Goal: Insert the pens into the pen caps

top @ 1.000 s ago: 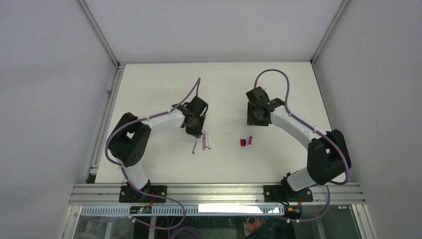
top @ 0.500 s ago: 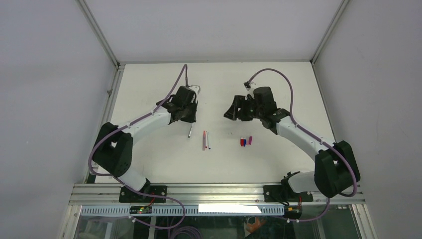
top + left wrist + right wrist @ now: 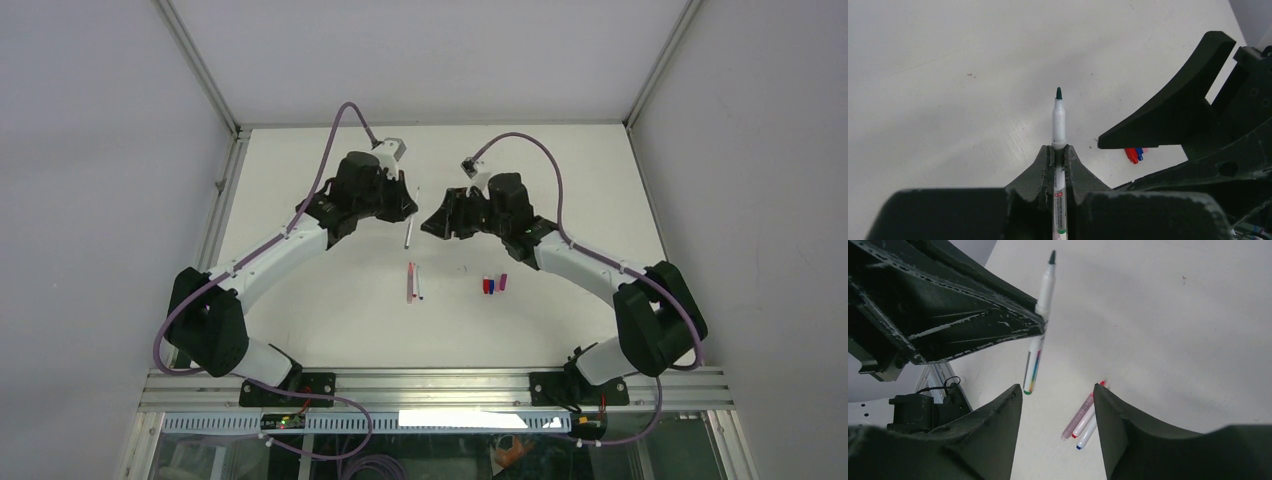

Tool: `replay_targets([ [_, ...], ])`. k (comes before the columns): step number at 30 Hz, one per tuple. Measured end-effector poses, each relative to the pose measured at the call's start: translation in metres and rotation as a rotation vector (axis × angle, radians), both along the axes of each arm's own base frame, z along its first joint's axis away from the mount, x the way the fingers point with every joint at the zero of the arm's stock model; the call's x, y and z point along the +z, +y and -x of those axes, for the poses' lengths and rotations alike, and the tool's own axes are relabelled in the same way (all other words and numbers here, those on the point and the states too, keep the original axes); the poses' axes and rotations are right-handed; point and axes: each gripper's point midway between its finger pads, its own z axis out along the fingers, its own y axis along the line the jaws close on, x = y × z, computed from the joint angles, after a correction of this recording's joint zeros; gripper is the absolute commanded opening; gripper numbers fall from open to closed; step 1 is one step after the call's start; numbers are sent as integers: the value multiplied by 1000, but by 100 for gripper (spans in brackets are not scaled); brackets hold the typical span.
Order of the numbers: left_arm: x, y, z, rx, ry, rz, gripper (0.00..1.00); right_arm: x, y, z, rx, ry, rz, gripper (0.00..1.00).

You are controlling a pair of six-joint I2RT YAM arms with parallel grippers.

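Note:
My left gripper (image 3: 398,208) is shut on a white pen (image 3: 408,233) with a dark green tip and holds it above the table. In the left wrist view the pen (image 3: 1058,117) sticks out past the gripper's (image 3: 1058,148) closed fingertips. My right gripper (image 3: 428,224) is open and empty, facing the left one, close beside the held pen. In the right wrist view the held pen (image 3: 1040,315) hangs ahead of the open right gripper (image 3: 1055,392). Three more pens (image 3: 1082,417) lie together on the table (image 3: 413,283). Red, blue and pink caps (image 3: 494,284) lie side by side and also show in the left wrist view (image 3: 1135,153).
The white table (image 3: 330,160) is fenced by an aluminium rail (image 3: 215,220) on the left and a rail along the near edge (image 3: 430,385). Grey walls stand on the left, right and far sides. Purple cables (image 3: 535,140) loop above both wrists.
My left gripper has lifted the white pen off the table and carried it away. My right gripper has swung left and turned to face it.

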Motion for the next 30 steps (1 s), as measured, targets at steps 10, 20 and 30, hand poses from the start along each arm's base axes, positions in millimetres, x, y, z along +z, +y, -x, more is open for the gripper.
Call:
replay_targets([
  [10, 4, -15, 8, -62, 14, 80, 0, 21, 12, -6, -12, -98, -44, 53],
  [20, -11, -15, 18, -93, 49, 68, 0, 67, -8, -16, -152, -267, -123, 52],
  [30, 5, -19, 21, -122, 8, 107, 0, 51, -3, -32, -206, -225, -140, 52],
])
